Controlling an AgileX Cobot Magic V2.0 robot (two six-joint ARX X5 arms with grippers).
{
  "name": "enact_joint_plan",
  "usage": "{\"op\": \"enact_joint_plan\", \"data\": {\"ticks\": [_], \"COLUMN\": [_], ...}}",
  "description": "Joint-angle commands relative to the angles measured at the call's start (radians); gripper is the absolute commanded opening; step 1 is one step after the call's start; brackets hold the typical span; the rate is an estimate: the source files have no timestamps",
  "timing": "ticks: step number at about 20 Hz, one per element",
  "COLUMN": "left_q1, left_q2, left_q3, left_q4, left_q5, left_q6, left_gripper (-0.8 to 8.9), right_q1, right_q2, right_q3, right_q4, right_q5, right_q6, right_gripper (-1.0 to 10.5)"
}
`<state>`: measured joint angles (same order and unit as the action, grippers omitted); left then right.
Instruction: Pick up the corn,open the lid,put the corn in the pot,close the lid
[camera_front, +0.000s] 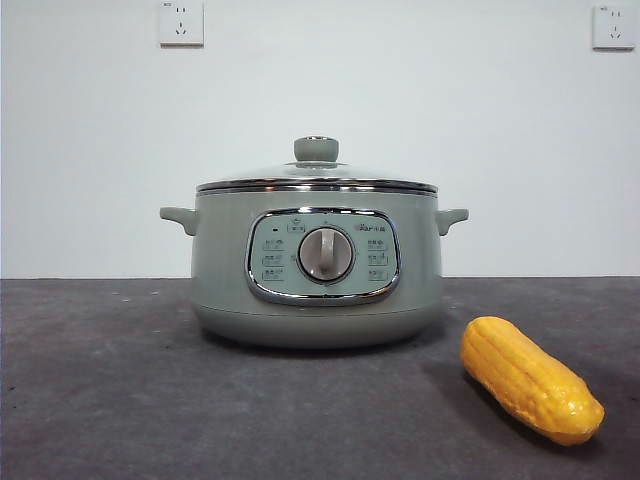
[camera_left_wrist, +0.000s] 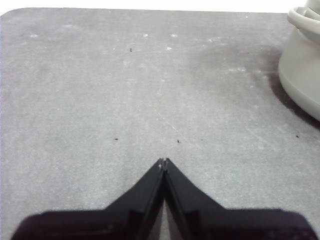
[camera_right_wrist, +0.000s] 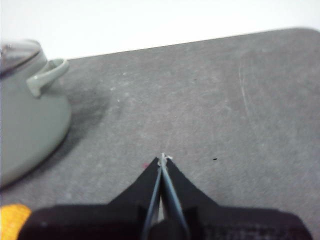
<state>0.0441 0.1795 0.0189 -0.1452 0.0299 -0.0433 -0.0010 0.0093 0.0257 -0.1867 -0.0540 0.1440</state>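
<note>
At 4 o'clock from the pot (camera_front: 316, 280), lid (camera_front: 316, 170) on, I see the corn (camera_front: 530, 378); left gripper (camera_left_wrist: 163, 161) and right gripper (camera_right_wrist: 163, 157) are clenched empty.

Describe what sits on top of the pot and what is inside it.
The glass lid with its green knob rests closed on the pot. The inside cannot be made out. The corn lies outside on the table.

Both wrist views cut off the sage-green round cooker pot (camera_left_wrist: 302, 65). Only a blurred sliver of the yellow-orange plastic corn cob (camera_right_wrist: 14, 221) showed. Panel button labels were illegible.
</note>
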Motion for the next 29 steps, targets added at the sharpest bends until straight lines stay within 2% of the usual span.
{"op": "enact_joint_plan", "data": {"ticks": [1,4,7,13,18,22,25,29], "left_q1": [0.003,0.003,0.003,0.003,0.003,0.003,0.002,0.002], "left_q2": [0.003,0.019,0.055,0.177,0.292,0.375,0.435,0.509], "left_q3": [0.022,0.068,0.130,0.275,0.416,0.502,0.540,0.576], "left_q4": [0.003,0.003,0.003,0.000,-0.045,-0.049,-0.049,-0.051], "left_q5": [0.014,0.061,0.109,0.189,0.325,0.505,0.635,0.772], "left_q6": [-0.014,-0.018,-0.037,-0.043,-0.050,-0.112,-0.134,-0.169], "left_gripper": [-0.01,-0.01,-0.01,-0.03,-0.03,-0.03,-0.03,-0.03], "right_q1": [0.000,0.000,0.000,0.000,0.001,0.001,0.001,0.001], "right_q2": [0.000,0.006,0.032,0.138,0.271,0.373,0.422,0.467], "right_q3": [0.009,0.046,0.102,0.257,0.412,0.520,0.560,0.584], "right_q4": [0.005,-0.021,-0.068,-0.164,-0.299,-0.437,-0.474,-0.468], "right_q5": [-0.007,-0.006,-0.006,-0.026,-0.117,-0.264,-0.338,-0.386], "right_q6": [0.129,0.195,0.229,0.243,0.237,0.212,0.233,0.249], "right_gripper": [-0.2,-0.2,-0.2,-0.2,-0.2,-0.1,-0.1,-0.1]}}
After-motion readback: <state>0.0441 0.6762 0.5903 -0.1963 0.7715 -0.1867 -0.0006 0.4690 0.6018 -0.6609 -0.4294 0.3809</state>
